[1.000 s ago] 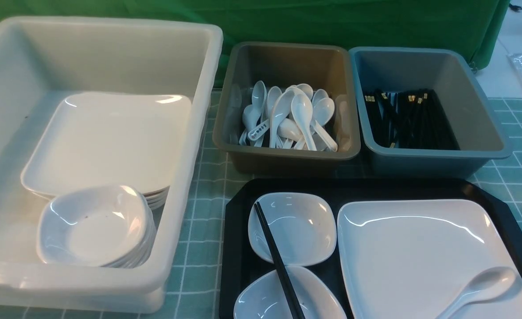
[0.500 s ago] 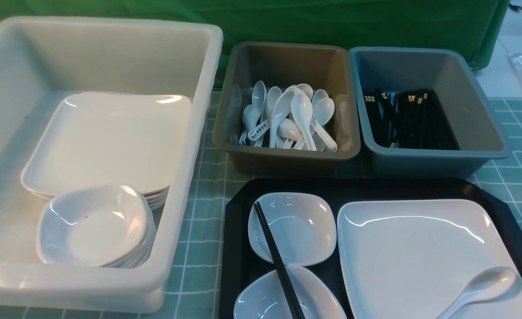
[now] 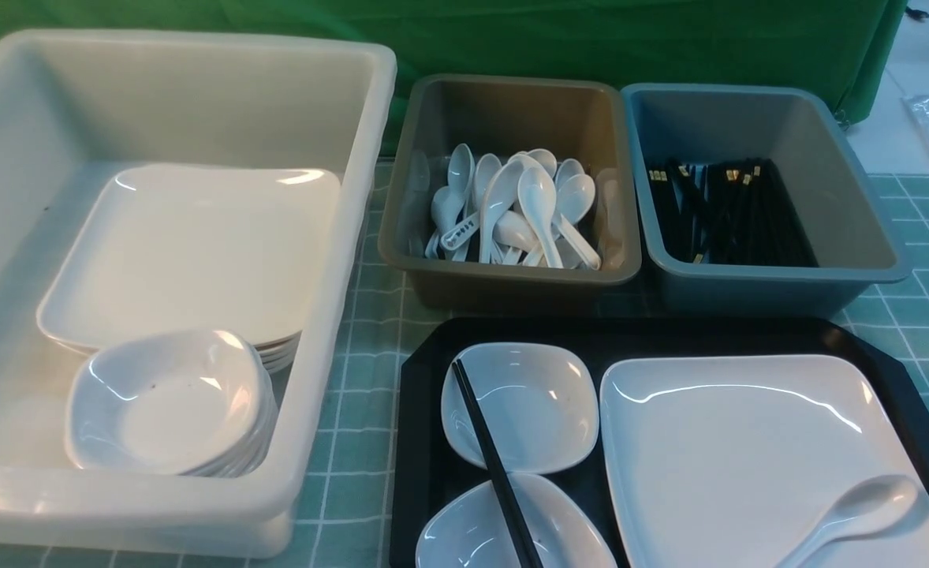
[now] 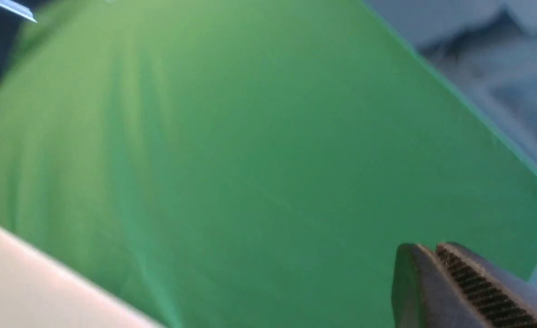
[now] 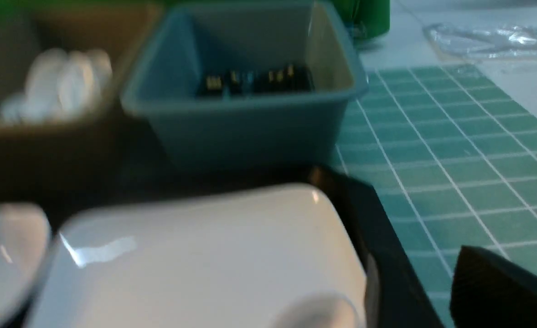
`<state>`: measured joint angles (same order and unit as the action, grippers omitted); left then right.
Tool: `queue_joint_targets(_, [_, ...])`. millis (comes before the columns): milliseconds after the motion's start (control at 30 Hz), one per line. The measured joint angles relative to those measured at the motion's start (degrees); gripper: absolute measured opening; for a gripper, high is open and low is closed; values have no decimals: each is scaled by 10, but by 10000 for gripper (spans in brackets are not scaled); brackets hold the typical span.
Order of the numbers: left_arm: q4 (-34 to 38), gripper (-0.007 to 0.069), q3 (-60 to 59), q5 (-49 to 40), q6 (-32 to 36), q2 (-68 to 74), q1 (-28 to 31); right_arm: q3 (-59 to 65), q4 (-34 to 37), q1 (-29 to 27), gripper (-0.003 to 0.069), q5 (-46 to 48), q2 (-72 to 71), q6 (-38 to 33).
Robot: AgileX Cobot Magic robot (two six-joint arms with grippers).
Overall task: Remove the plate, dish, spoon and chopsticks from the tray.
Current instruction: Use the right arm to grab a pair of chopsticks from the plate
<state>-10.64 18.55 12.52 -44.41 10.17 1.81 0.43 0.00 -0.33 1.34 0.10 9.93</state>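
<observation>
The spoon [image 3: 851, 517] lies loose on the plate [image 3: 740, 442] — tilt it and the spoon slides off. Left gripper [image 4: 432, 257] shut, right gripper [image 5: 492, 282] part open.

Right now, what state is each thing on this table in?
tray, loaded; nothing cleared off.
plate, flat on tray.
spoon, lying on plate.
far small dish, upright, empty.
near small dish, upright, empty.
chopsticks, resting across both small dishes.
white tub, holding stacked plates and stacked dishes.
brown tub, holding spoons.
blue tub, holding spare chopsticks.
</observation>
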Motion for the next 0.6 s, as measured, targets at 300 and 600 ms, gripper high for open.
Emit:
queue_joint_targets(300, [20, 17, 234, -408, 222, 231, 0, 0, 14, 0, 239, -146, 0, 161])
queue_joint_targets(600, [212, 12, 330, -686, 444, 436, 0, -75, 14, 25, 109, -51, 21, 172])
